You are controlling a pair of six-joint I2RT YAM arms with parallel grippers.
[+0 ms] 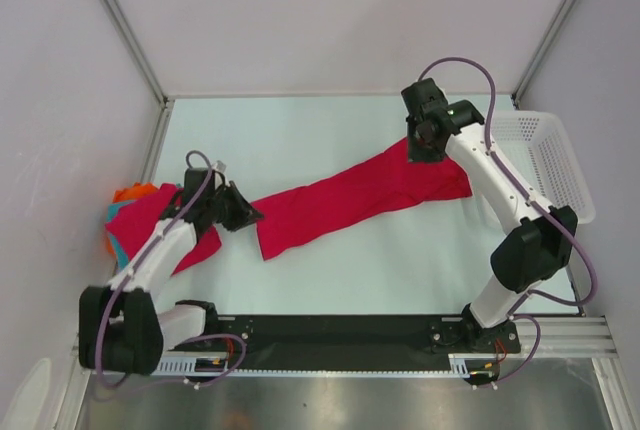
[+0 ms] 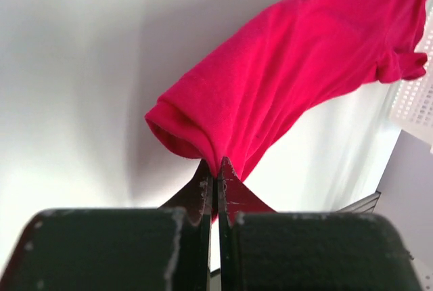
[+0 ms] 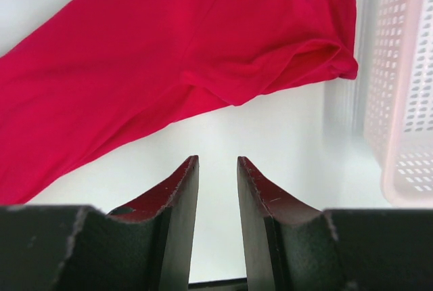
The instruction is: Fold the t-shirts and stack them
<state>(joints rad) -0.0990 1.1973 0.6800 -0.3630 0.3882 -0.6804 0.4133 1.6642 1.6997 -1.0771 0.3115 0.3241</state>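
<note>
Crimson t-shirt (image 1: 350, 200) lies stretched in a long band across the middle of the white table (image 1: 300, 140), long axis diagonal, lower left of centre to upper right of the top view; the wide end points upper right toward the white mesh basket (image 1: 550, 150), the narrower end lower left. Left gripper (image 1: 248, 213) at the lower-left end, clenched: in the left wrist view the fingers (image 2: 203, 189) are pressed together, pinching a bunched fold of the shirt (image 2: 291, 81) at their tips. Right gripper (image 1: 422, 145) sits over the upper-right end; right wrist view shows it released (image 3: 216, 162), jaws a narrow gap apart, nothing between them, bare table under the tips, shirt (image 3: 169, 47) just beyond, basket (image 3: 406, 68) at the right edge. Second red shirt (image 1: 148, 212) at the left edge of the table under the left arm, orange (image 1: 130, 193) and teal (image 1: 113, 218) garments beside it.
</note>
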